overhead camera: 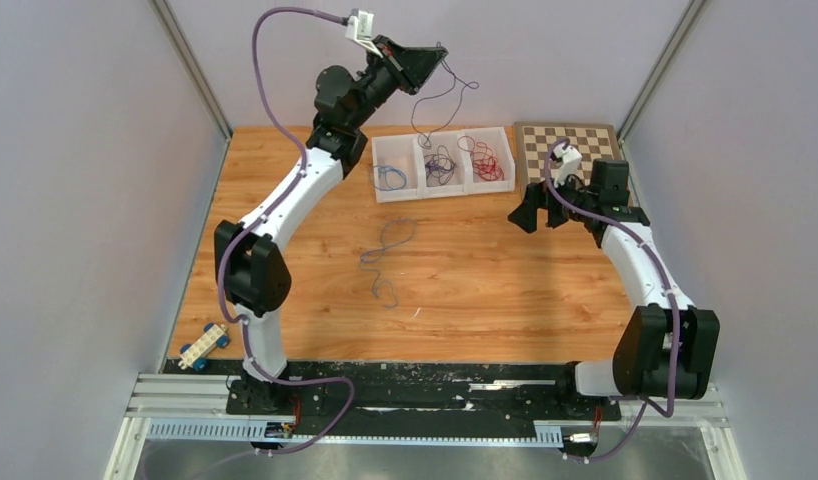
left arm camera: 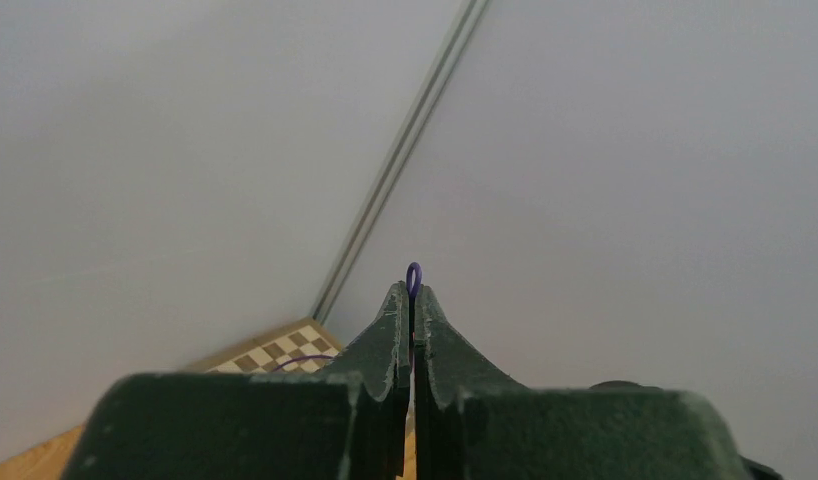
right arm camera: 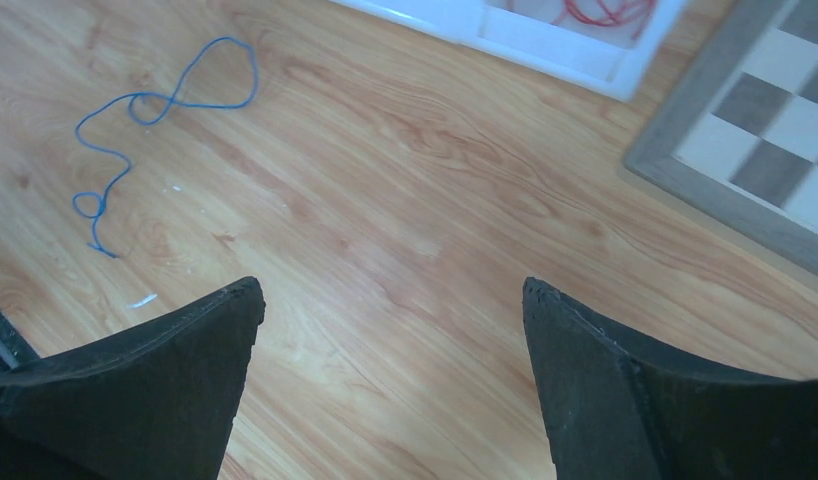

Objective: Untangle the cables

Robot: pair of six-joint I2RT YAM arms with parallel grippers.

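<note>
White arms [overhead camera: 293,190], black joints [overhead camera: 253,268], lilac hoses [overhead camera: 253,52], dark fingers [right arm camera: 145,390]

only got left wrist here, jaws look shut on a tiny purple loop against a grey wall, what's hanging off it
Observer: The top view shows that loop is the end of the dark purple cable. It dangles from the raised left gripper down toward the middle compartment of the tray.
Operator: and the right arm, holding anything
Observer: No. The right gripper hangs open and empty over bare table, next to the chessboard.
</note>
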